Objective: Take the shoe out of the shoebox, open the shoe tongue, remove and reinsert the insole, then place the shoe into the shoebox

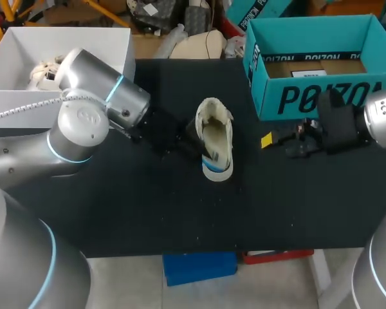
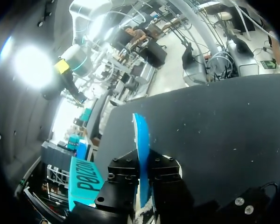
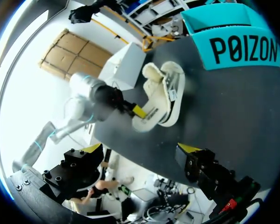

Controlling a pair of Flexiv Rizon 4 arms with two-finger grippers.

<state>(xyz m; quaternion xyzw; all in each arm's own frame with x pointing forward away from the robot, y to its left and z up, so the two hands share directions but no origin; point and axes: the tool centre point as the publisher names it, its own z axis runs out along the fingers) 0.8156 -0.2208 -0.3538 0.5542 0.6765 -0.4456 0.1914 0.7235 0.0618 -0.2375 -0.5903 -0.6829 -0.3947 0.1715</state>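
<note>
sneaker [image 1: 215,145], upright mid-table, blue sole clamped in left gripper [image 2: 142,172]; right gripper [image 3: 140,149] splayed, empty, beside teal shoebox [image 1: 321,96]; advice: keep clamp firm, pinch tongue gently.

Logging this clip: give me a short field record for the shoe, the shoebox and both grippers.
shoe: on the table, outside the shoebox
shoebox: open, far right of the table, no shoe inside
left gripper: shut on the shoe's blue sole edge
right gripper: open, empty, in front of the shoebox, apart from the shoe
</note>
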